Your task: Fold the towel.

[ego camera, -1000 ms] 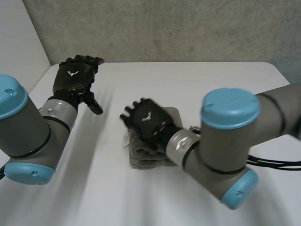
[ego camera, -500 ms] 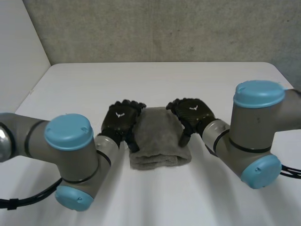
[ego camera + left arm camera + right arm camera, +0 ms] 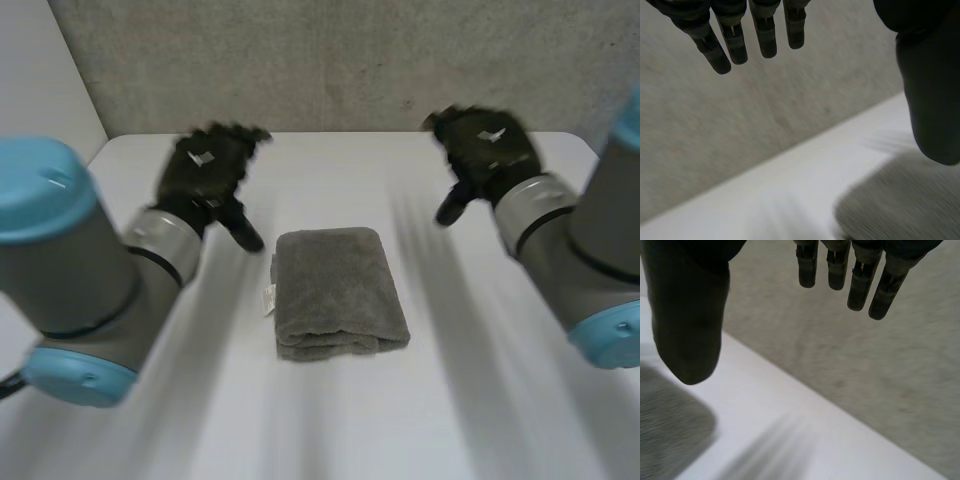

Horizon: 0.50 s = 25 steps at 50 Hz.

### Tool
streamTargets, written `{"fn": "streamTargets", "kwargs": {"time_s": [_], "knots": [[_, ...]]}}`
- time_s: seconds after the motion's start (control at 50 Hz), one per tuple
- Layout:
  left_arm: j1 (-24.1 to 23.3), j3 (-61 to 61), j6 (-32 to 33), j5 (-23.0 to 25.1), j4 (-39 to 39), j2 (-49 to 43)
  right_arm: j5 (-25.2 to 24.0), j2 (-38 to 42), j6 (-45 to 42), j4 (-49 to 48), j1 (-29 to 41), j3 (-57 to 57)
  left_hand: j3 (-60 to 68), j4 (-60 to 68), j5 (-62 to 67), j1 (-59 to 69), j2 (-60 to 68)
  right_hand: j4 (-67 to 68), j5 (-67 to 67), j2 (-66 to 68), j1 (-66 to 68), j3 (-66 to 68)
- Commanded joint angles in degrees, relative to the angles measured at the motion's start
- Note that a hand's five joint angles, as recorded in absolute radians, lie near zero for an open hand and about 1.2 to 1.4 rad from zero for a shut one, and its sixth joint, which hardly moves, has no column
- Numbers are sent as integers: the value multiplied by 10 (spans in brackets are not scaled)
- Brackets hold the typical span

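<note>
Towel (image 3: 338, 293) lies mid tabletop (image 3: 330, 420), folded into compact stack. Left robot hand (image 3: 205, 165) and right robot hand (image 3: 487, 145) hover either side, well apart from it, fingers straight, empty. I judge folding finished. Next I'd only park arms clear.

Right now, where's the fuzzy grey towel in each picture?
Head view: the towel lies folded mid-table, between the left robot hand and the right robot hand, touching neither.
Left wrist view: the towel lies under the left robot hand's thumb.
Right wrist view: the towel lies under the right robot hand's thumb.
Shared landmark: the white table meeting the grey wall.
</note>
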Motion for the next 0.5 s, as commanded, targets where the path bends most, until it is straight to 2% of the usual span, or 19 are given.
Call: {"fn": "streamTargets", "kwargs": {"time_s": [0.02, 0.18, 0.5], "knots": [[30, -13, -1, -13, -31, 102, 53, -66, -2, 14, -14, 34, -27, -36, -121, -37, -34, -52, -11, -46, -30, -40], [38, -34, -2, -19, -51, 120, 55, -98, -3, 17, -28, 56, -27, -36, -121, -37, -34, -52, -11, -46, -30, -40], [38, -53, -9, -20, -46, 120, 45, -102, 19, 10, -36, 64, -40, -49, -134, -51, -47, -52, -11, -46, -30, -40]]}}
